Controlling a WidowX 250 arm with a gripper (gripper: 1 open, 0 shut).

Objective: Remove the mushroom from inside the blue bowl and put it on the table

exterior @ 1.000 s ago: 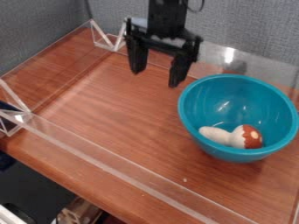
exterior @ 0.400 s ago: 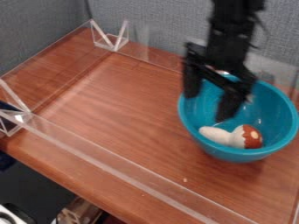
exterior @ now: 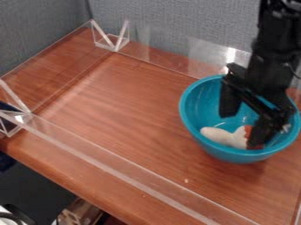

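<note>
Your jaws stand wide apart, gripping nothing, and the gripper (exterior: pixel 256 121) points straight down over the blue bowl (exterior: pixel 202 112). The two black fingers (exterior: pixel 228 100) straddle the inside of the bowl, one toward its middle, the other low by the right wall. The mushroom (exterior: pixel 230 136) lies on its side at the bottom of the bowl; you see its cream stem clearly, while the reddish cap is mostly hidden behind the right finger. Whether that finger touches it, you cannot tell. The bowl's rim rings your fingers closely on the right and front. Outward, the bowl sits near the right end of the table (exterior: pixel 112 101), just beside the clear acrylic wall (exterior: pixel 106 171) at the back. To the left, a broad stretch of bare wood runs to the far corner.
</note>
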